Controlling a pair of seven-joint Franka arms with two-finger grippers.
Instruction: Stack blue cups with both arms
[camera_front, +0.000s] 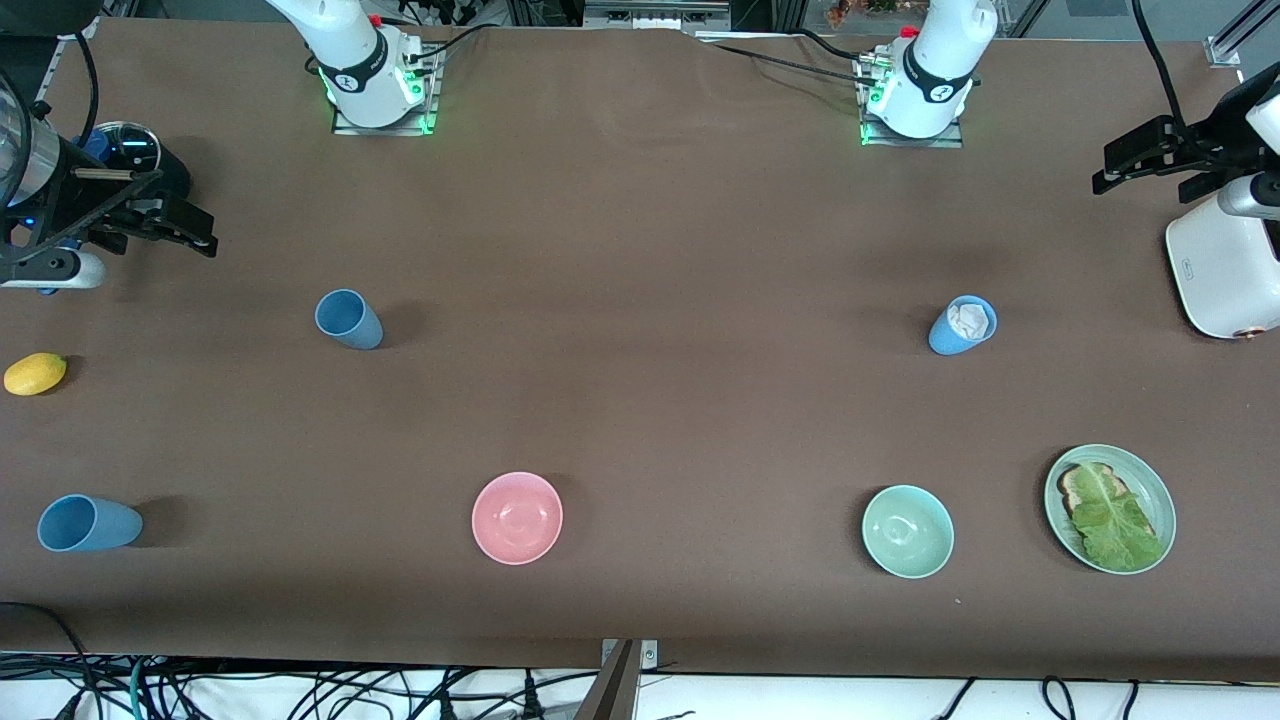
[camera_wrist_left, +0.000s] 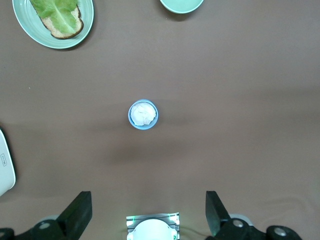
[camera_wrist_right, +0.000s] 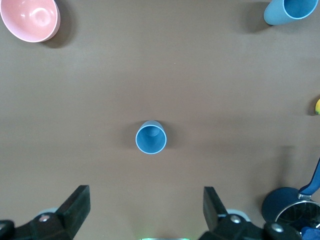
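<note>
Three blue cups stand upright on the brown table. One blue cup (camera_front: 348, 319) (camera_wrist_right: 150, 138) is near the right arm's base. A second (camera_front: 88, 523) (camera_wrist_right: 291, 11) is nearer the front camera at the right arm's end. A third (camera_front: 962, 325) (camera_wrist_left: 143, 115), near the left arm's base, holds a crumpled white wad. My right gripper (camera_front: 160, 228) (camera_wrist_right: 147, 212) hangs high over the table between the first cup and its base, open and empty. My left gripper (camera_front: 1150, 170) (camera_wrist_left: 148, 215) hangs high near the third cup, open and empty.
A pink bowl (camera_front: 517, 517), a pale green bowl (camera_front: 908, 531) and a green plate (camera_front: 1152, 478) with toast and lettuce sit nearer the front camera. A lemon (camera_front: 35, 373) and a lidded blue pot (camera_front: 125, 148) are at the right arm's end. A white toaster (camera_front: 1225, 270) is at the left arm's end.
</note>
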